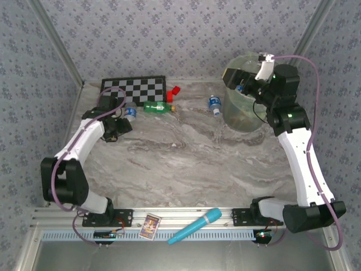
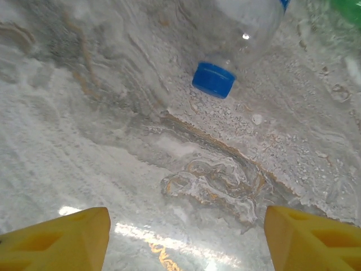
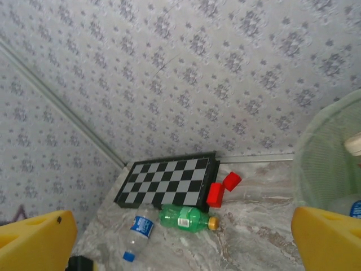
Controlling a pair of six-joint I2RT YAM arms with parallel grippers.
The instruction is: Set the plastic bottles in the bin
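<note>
The left gripper (image 2: 186,231) hovered low over the marble tabletop (image 1: 186,164) at about 10 o'clock. Its yellow fingers (image 2: 56,243) stood apart with nothing between them. They were lined up just short of a clear blue-capped bottle (image 2: 240,34) lying on its side at 12 o'clock in the left wrist view. That looked like an approach for a grasp not yet made.

At that bottle's 3 o'clock lay a green bottle (image 1: 158,107), in front of the checkerboard (image 1: 133,89) and the red blocks (image 1: 174,92). A blue-labelled clear bottle (image 1: 214,105) lay near the bin (image 1: 240,118), on its 9 o'clock side.

The right gripper (image 3: 183,243) hung over the bin at the table's 1 o'clock, its fingers spread wide and empty, probably the release position. A white bit and a blue bit showed inside the bin, likely bottles. How many were in there could not be told.
</note>
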